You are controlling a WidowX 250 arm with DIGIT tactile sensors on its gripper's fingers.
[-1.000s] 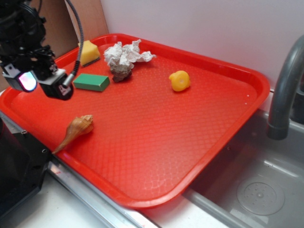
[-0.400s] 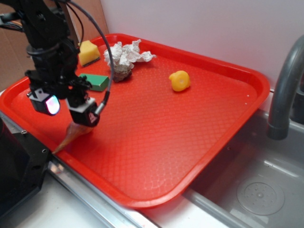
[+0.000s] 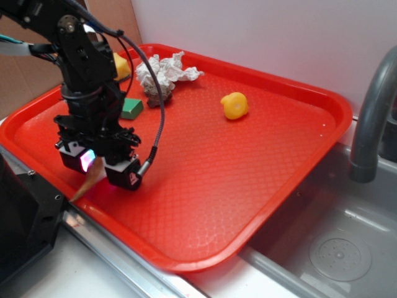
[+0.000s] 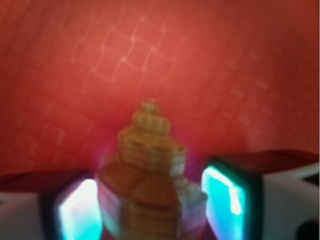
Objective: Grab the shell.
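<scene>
The tan-orange spiral shell lies near the front left rim of the red tray. Only its thin tail shows in the exterior view, poking out below the arm. My gripper is down over the shell's body, open, one finger on each side. In the wrist view the knobby whorled shell fills the space between the two glowing pads, spire pointing away. Its flanks sit very close to both pads, and blur hides whether they touch.
A small round yellow-orange object sits at the tray's back middle. Crumpled white paper and a dark rock lie at the back left, near a green block and a yellow sponge. A grey faucet and a sink lie to the right.
The arm has come down over the shell. The shell, in plain view a second ago, is now mostly covered by the gripper.
</scene>
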